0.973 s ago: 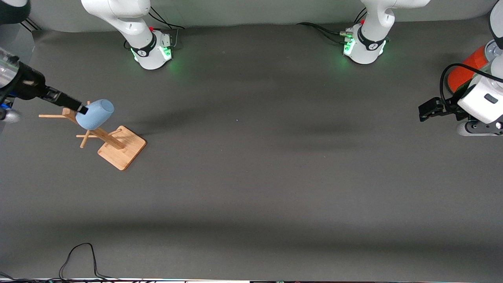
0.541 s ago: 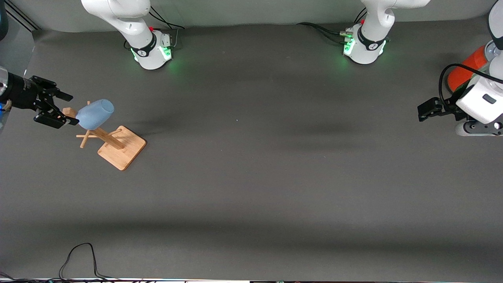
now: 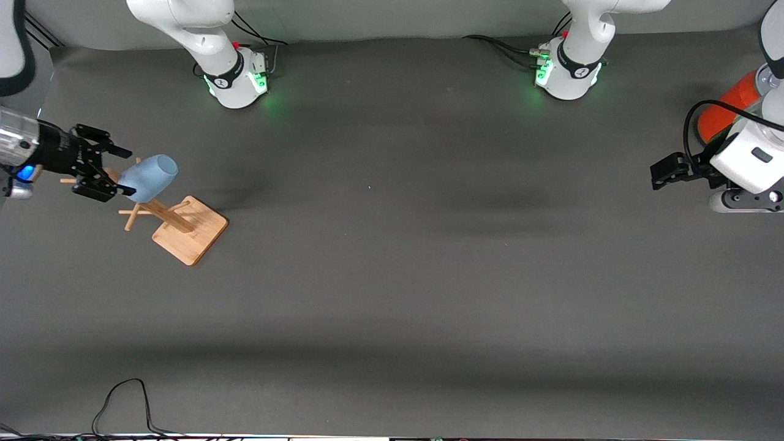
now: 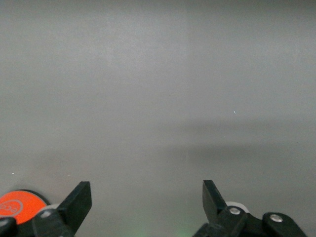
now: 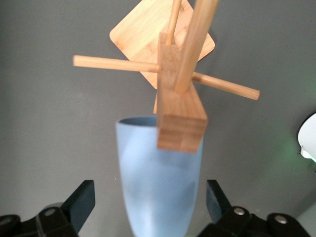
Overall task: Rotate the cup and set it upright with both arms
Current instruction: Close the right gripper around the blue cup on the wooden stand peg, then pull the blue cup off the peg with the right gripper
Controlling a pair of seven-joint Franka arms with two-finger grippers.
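Cup (image 3: pixel 147 177) is hung tilted on the wooden rack (image 3: pixel 184 228) at the right arm's end of the bench (image 3: pixel 392 275); the wide right pincer (image 3: pixel 116 171) is still nearing its base. The left pincer (image 3: pixel 664 171), spread wide, waits beside the orange can (image 3: pixel 723 110).

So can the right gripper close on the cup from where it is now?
Not yet; it must move further onto the cup first. The right gripper is open just short of the closed end of the cup, which hangs on the wooden rack; in the right wrist view the cup shows between the fingers, and only the rack's post crowds it.
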